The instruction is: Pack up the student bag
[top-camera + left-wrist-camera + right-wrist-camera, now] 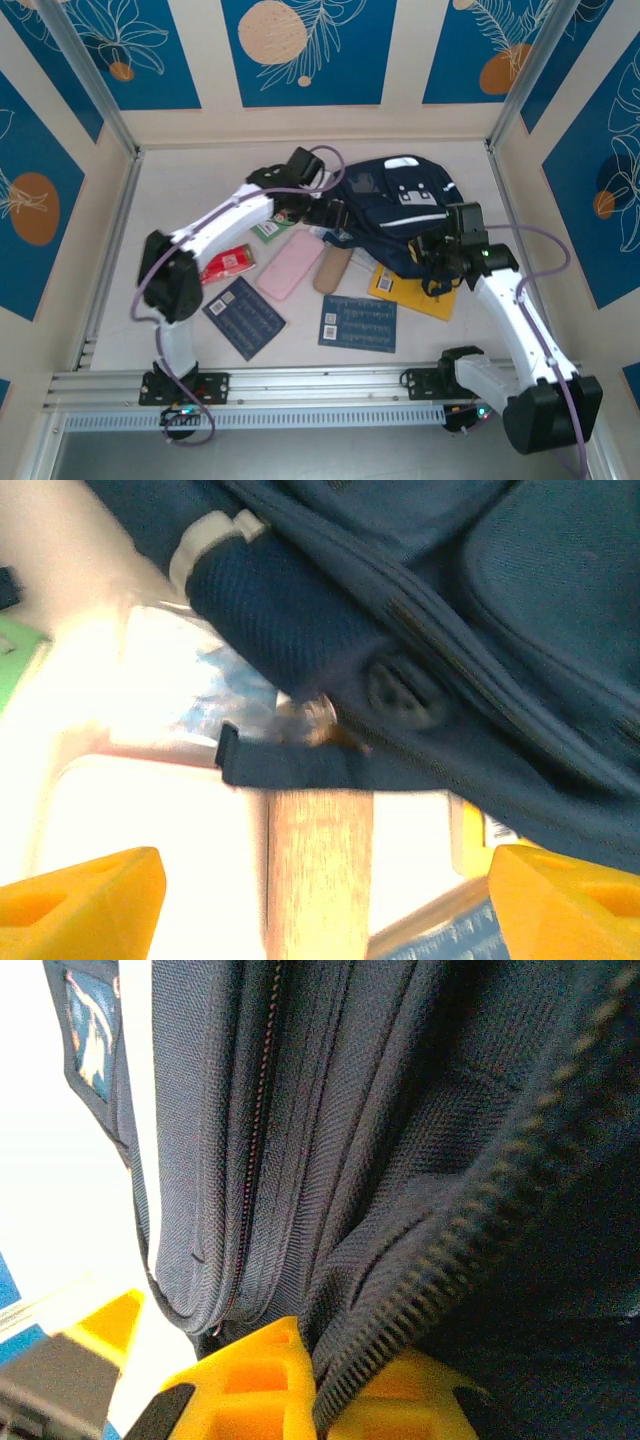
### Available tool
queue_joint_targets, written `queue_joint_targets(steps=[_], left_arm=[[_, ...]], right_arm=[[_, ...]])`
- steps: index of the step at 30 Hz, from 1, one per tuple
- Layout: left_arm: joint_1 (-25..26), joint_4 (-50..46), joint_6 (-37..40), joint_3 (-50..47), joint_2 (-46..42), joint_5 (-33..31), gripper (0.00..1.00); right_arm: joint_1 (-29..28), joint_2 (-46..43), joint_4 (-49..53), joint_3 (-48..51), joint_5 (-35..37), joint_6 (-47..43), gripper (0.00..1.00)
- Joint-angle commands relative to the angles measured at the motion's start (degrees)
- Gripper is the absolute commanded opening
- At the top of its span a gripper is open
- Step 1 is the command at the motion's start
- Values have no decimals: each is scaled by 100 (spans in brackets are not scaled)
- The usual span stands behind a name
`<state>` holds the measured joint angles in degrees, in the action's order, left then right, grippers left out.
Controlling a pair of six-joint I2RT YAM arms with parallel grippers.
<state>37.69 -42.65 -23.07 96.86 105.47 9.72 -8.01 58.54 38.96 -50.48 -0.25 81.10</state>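
While my right gripper (pixel 335 1385) is pinched shut on a fold of fabric along a zip edge of the student bag (pixel 400 205), my left gripper (pixel 322 885) hangs at the bag's left side with its jaws spread wide and nothing between them. The bag lies slumped on the tabletop (pixel 180 190) between my two arms, and I cannot see inside it, so I cannot say whether anything is packed. What I can see says most of the job is left. A green card (pixel 268 229) sits just left of the bag, and a red packet (pixel 228 265) lies farther left. A pink case (pixel 290 265) and a tan pencil case (pixel 331 268) lie side by side off the bag's near-left corner, the tan one reaching up to a bag strap. Two dark blue booklets (pixel 358 322) rest nearer to me than the bag, and a yellow book (pixel 412 292) pokes out from under its near edge. As I judge it, I am holding the opening ready, and every loose item has yet to go in before the zip is closed.
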Motion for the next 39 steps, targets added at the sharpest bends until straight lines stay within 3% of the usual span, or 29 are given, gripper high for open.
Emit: queue_joint_targets(steps=[1, 9, 14, 21, 24, 29, 34, 39], left_arm=[[-206, 272, -362, -571, -1249, -172, 85], [-366, 194, -271, -1466, -2765, -760, 85], [-501, 181, -152, -1796, -3346, -1127, 85], [-578, 193, -13, -1907, -3668, -1408, 84], [-572, 221, -22, -1899, -3816, -1489, 84], [-575, 155, -22, -1846, -3982, -1534, 84], [-574, 12, -8, -1872, -4203, -1607, 84], [-571, -168, 13, -1877, -4372, -1641, 84]], right_arm=[[-47, 565, -1393, -719, -340, 399, 0], [-554, 2197, -1944, -2524, -610, -109, 0], [-1094, 2972, -2032, -3694, -1056, -1176, 0], [-1706, 3654, -2208, -4375, -2150, -2544, 0], [-1920, 3802, -2217, -4487, -2502, -2900, 0], [-2145, 3794, -2052, -4443, -2498, -3173, 0], [-2459, 3440, -1718, -4074, -2023, -3398, 0], [-3058, 2593, -1925, -2860, -1336, -3223, 0]])
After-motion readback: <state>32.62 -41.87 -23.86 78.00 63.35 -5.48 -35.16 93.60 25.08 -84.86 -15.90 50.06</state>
